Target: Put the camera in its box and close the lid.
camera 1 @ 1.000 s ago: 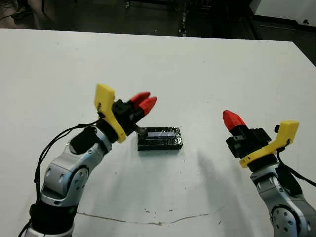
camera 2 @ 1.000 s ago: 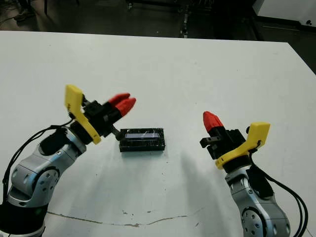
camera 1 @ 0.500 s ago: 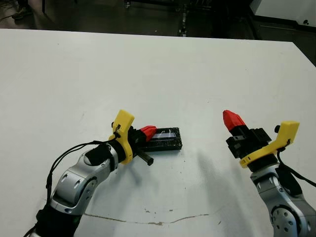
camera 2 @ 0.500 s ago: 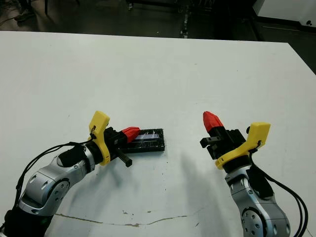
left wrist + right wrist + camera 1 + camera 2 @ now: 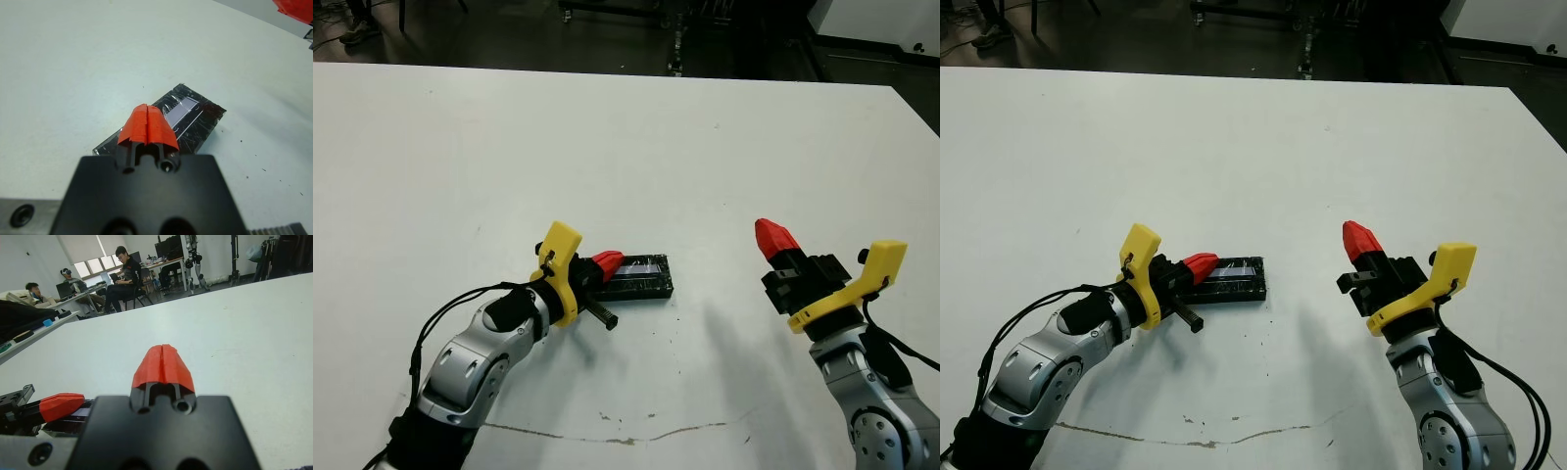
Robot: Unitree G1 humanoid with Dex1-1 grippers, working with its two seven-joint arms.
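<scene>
The left tool (image 5: pixel 607 260) is clenched, its two red fingertips (image 5: pixel 147 125) pressed together with nothing between them, and rests low on the near end of the lid (image 5: pixel 641 275). The lid lies shut on its box on the white table (image 5: pixel 626 137), extending ahead of the left tool's tips, glossy black with pale reflective streaks. The right tool (image 5: pixel 773 238) is also clenched and empty, raised above the table well apart from the lid, on the lid's far side from the left tool.

White table (image 5: pixel 607 127); seated people (image 5: pixel 124 279), perhaps working.
</scene>
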